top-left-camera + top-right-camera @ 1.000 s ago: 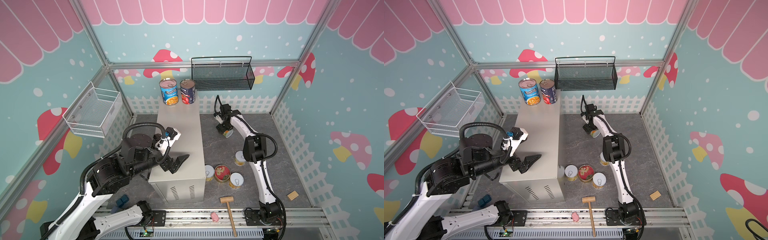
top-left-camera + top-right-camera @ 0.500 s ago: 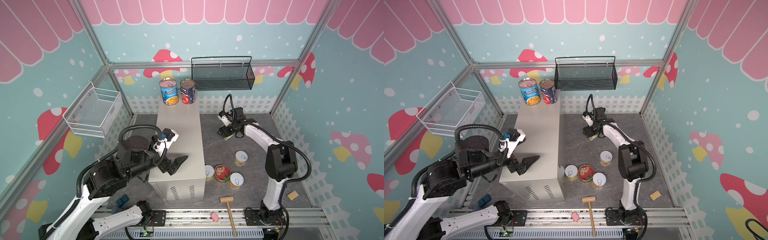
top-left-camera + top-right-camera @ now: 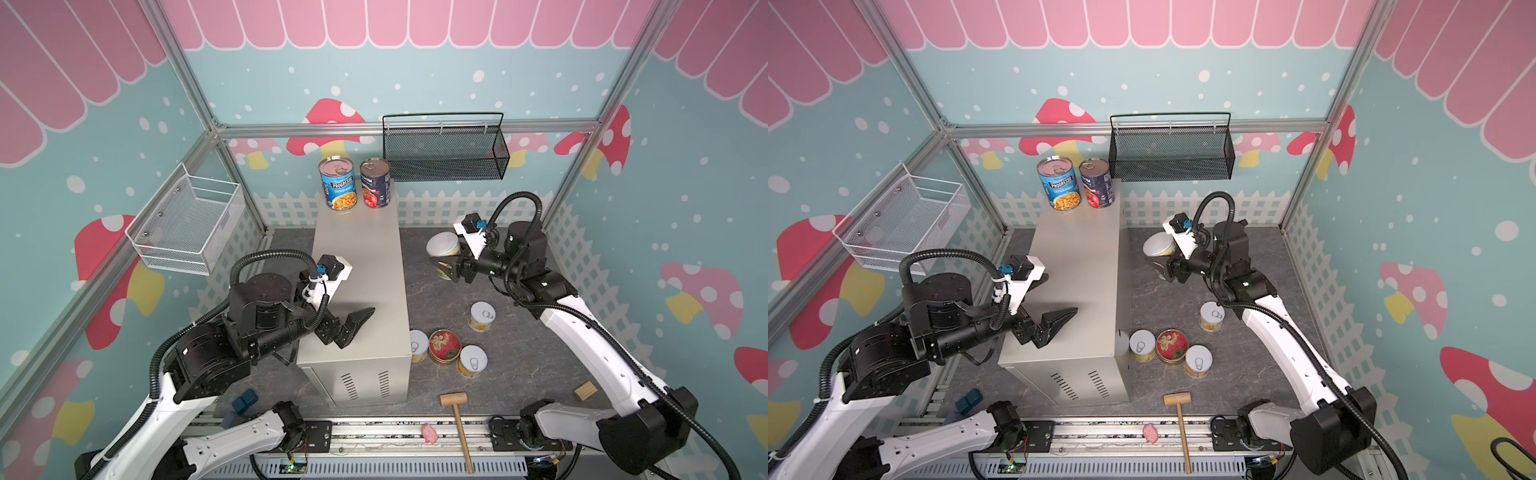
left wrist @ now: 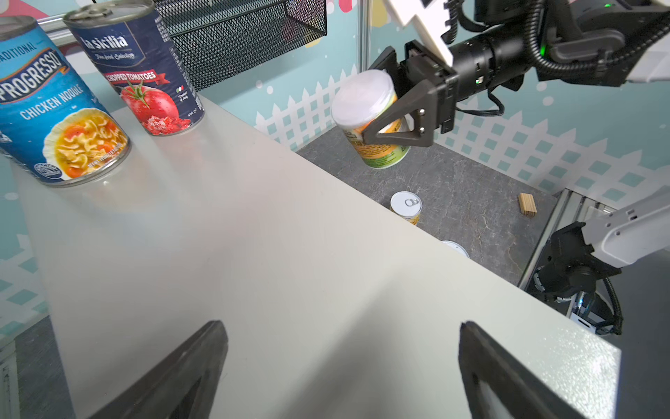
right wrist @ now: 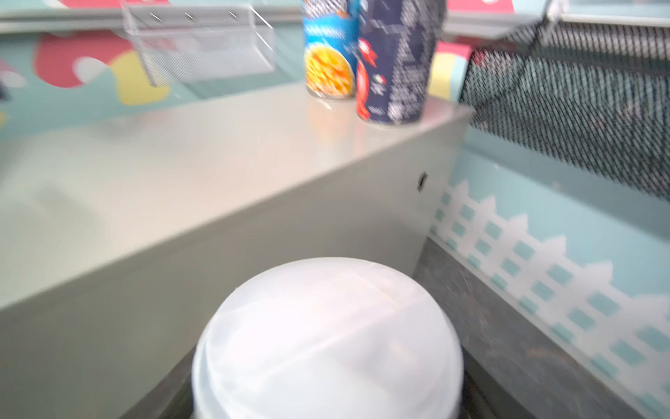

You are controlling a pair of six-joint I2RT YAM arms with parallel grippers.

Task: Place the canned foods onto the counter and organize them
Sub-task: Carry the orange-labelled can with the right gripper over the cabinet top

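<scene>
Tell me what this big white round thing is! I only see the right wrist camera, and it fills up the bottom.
Observer: It's the lid of a yellow-green can. The right gripper holds it tilted in the air beside the counter.
Operator: Are there more cans down there?
Observer: Yes, three short yellow cans and a red-lidded tin sit on the floor.
Operator: What's the other arm doing?
Observer: The left gripper hovers open above the counter's vented end, holding nothing.
</scene>
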